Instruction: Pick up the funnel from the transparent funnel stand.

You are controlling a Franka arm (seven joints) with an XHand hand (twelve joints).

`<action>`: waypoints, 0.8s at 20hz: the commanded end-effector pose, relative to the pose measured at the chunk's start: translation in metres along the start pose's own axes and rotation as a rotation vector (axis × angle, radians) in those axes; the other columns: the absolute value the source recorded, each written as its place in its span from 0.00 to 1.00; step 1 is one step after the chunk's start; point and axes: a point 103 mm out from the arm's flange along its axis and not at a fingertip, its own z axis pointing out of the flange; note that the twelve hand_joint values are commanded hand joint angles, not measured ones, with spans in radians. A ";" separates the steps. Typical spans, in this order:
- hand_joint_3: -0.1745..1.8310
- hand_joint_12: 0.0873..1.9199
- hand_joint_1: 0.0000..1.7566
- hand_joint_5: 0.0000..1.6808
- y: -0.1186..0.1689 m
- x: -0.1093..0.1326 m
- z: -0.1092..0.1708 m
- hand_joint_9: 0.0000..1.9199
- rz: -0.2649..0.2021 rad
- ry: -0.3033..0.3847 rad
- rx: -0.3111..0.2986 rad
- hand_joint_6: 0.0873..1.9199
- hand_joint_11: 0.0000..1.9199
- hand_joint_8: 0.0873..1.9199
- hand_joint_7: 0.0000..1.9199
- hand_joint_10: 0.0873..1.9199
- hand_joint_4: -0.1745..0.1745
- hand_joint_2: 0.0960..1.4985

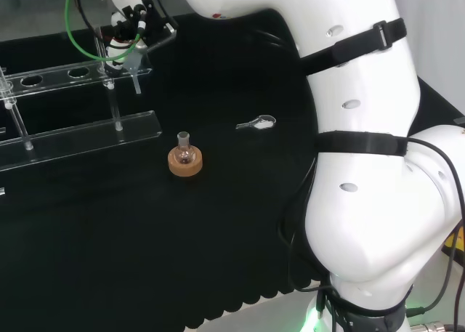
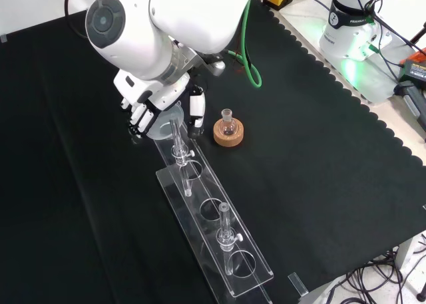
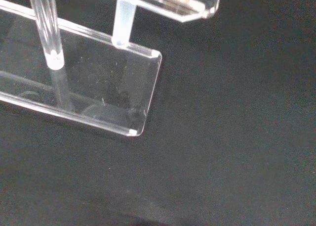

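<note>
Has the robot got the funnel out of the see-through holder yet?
Not quite, it seems. Done: the hand has reached the far end of the clear funnel stand. In hand: its fingers curl round the funnel, which sits close above the stand's end hole. Left: lifting it well clear.

**Black-draped tabletop and what's sitting on it**

The tabletop [image 2: 319,157] is wearing a black cloth with a scalloped edge. A clear funnel stand [image 2: 213,231] is resting on it, a small flask in a cork ring [image 2: 229,132] is sitting nearby, and a small clear spoon-like piece [image 1: 258,123] is lying apart.
</note>
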 end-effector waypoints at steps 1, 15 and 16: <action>0.25 0.68 0.36 0.39 -0.006 0.001 -0.008 0.44 0.035 -0.075 -0.068 0.12 0.24 0.34 0.27 0.26 0.43 0.52; 0.36 0.53 0.45 0.55 -0.069 -0.024 -0.064 0.69 0.082 -0.121 -0.245 0.35 0.47 0.36 0.53 0.20 0.35 0.47; 0.36 0.52 0.45 0.56 -0.074 -0.027 -0.066 0.70 0.086 -0.122 -0.249 0.35 0.48 0.37 0.54 0.19 0.34 0.47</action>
